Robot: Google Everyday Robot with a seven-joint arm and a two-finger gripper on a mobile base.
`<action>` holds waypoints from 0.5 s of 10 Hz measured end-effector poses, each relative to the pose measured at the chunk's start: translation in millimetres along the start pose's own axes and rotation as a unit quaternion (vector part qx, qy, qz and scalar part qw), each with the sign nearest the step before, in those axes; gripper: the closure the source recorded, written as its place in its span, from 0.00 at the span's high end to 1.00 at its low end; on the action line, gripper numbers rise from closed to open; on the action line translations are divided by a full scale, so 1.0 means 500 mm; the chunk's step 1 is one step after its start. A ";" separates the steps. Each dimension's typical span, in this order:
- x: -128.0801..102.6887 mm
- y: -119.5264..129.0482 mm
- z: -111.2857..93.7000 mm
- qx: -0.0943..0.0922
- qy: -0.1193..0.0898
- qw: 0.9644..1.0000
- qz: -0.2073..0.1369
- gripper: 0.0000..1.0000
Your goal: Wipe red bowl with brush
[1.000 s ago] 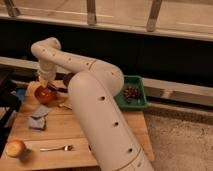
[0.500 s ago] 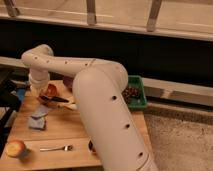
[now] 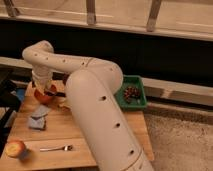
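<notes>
The red bowl [image 3: 46, 96] sits at the back left of the wooden table [image 3: 75, 130], partly covered by my arm's end. My gripper [image 3: 44, 86] reaches down from the white wrist directly over the bowl, at or just inside its rim. A thin dark handle, likely the brush [image 3: 60, 93], sticks out to the right from the bowl's edge; its head is hidden. The large white arm [image 3: 95, 100] crosses the middle of the view and blocks much of the table.
A green tray [image 3: 135, 82] with dark contents stands at the back right. A blue cloth [image 3: 37, 120] lies in front of the bowl. An apple [image 3: 15, 148] and a silver fork [image 3: 55, 148] rest near the front edge. Dark equipment [image 3: 7, 95] borders the left side.
The arm's upper part has swung a little to the left and the wrist has shifted over the bowl. The bowl stays in the same place.
</notes>
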 end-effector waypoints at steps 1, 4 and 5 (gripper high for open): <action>-0.015 -0.013 -0.003 0.000 -0.003 1.000 -0.005 0.00; -0.038 -0.009 -0.012 -0.014 -0.016 0.999 -0.025 0.00; -0.040 0.012 -0.016 -0.023 -0.022 0.999 -0.033 0.00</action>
